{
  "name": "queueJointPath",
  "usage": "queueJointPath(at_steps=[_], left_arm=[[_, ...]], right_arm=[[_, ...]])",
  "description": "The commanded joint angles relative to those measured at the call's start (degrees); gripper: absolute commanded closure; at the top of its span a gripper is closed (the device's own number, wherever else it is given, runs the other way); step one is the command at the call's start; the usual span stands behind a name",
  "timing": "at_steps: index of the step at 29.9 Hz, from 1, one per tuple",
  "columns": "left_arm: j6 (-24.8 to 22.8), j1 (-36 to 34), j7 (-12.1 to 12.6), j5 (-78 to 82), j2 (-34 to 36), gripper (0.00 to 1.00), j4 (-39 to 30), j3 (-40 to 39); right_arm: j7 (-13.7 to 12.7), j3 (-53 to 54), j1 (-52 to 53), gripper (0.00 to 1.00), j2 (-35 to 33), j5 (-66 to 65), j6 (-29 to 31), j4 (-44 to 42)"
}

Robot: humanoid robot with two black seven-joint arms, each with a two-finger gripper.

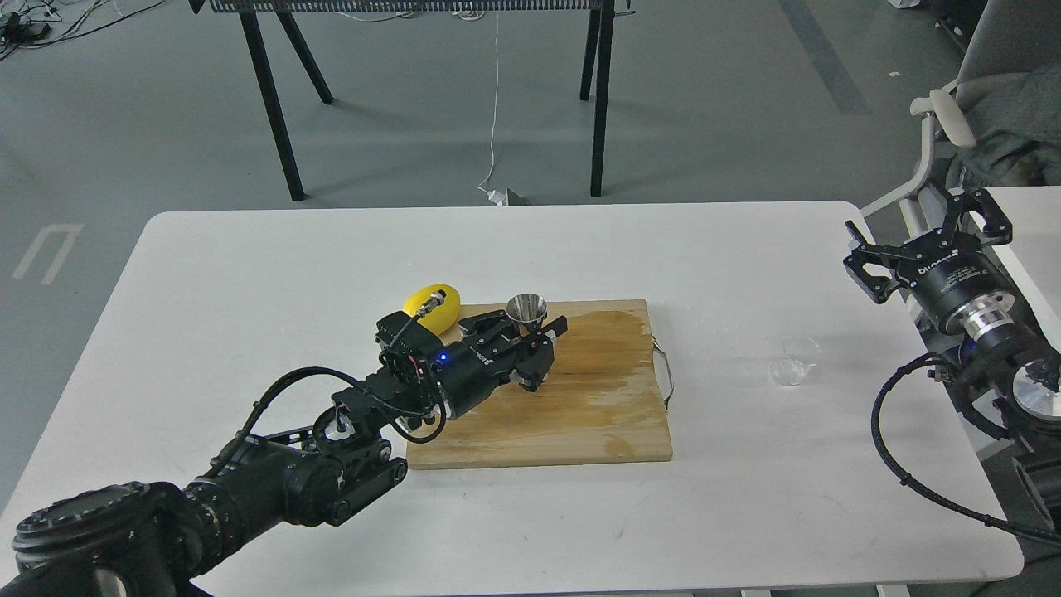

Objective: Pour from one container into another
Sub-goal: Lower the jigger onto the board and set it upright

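Note:
The steel hourglass jigger [526, 308] stands upright over the far left part of the wooden board [580, 406]. My left gripper [530, 329] is shut on its lower cone, which the fingers hide; only the upper cone and rim show. The small clear glass cup [793, 361] sits on the white table to the right of the board, apart from both grippers. My right gripper [924, 236] hovers open and empty at the table's far right edge, up and to the right of the cup.
A yellow lemon [433, 305] lies just left of the board's far corner, behind my left wrist. The board has a darker wet patch and a wire handle [667, 377] on its right side. An office chair [986, 108] stands beyond the right edge.

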Motion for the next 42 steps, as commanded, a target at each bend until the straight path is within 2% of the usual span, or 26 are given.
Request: queueJointPath(at_steps=[1,22,31,34,37,41,42], left_arm=[[-0.01,0.09,0.0,0.0,0.0,0.64,0.0,-0.01],[-0.01,2.02,0.0,-0.26,0.0,0.64,0.18,0.08],[-0.01,2.02,0.0,-0.26,0.0,0.59,0.18,0.08],[-0.01,2.02,0.0,-0.26,0.0,0.53,0.18,0.08],[-0.01,2.02,0.0,-0.26,0.0,0.44,0.18,0.08],[-0.01,2.02,0.0,-0.26,0.0,0.25,0.18,0.08],[-0.01,2.02,0.0,-0.26,0.0,0.24,0.18,0.08]], right_arm=[[-0.01,-0.07,-0.2,0.0,0.01,0.0,0.0,0.16],[-0.01,0.02,-0.64,0.0,0.01,0.0,0.0,0.07],[-0.01,0.02,-0.82,0.0,0.01,0.0,0.0,0.07],[-0.01,0.02,-0.82,0.0,0.01,0.0,0.0,0.07],[-0.01,0.02,-0.9,0.0,0.01,0.0,0.0,0.07],[-0.01,0.02,-0.9,0.0,0.01,0.0,0.0,-0.02],[0.08,0.11,-0.9,0.0,0.01,0.0,0.0,-0.02]])
